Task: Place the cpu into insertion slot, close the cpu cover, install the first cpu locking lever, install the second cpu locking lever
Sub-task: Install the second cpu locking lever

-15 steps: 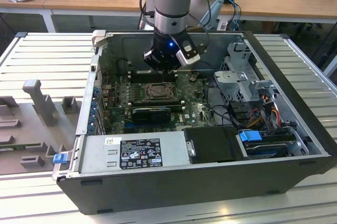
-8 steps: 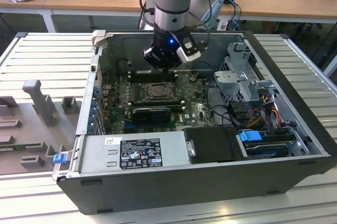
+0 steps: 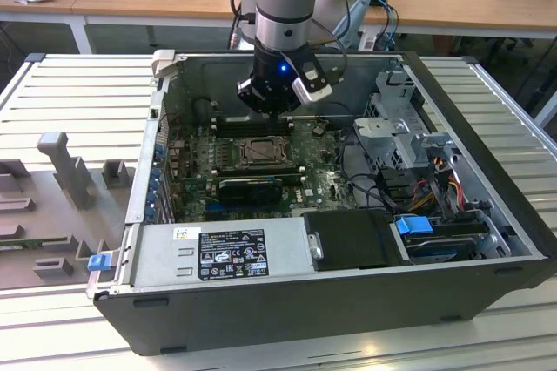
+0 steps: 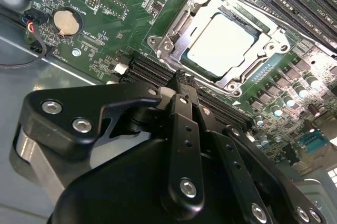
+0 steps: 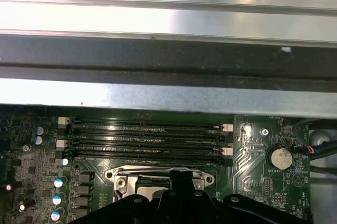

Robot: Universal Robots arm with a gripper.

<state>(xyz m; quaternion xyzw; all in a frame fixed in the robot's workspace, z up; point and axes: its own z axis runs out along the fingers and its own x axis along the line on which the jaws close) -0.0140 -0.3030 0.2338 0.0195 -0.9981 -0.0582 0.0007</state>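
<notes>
My pincer [image 4: 181, 84] hangs just above the motherboard [image 4: 121, 19], fingers pinched together on nothing, tip beside the insertion slot [image 4: 224, 42]. The cpu [image 4: 221, 42] already sits in the slot, and the cpu cover [image 4: 174, 37] looks down flat around it. I judge placement and cover done, levers unclear. Farther off, the memory slots [image 5: 147, 134], then the case wall [image 5: 168, 56].
</notes>
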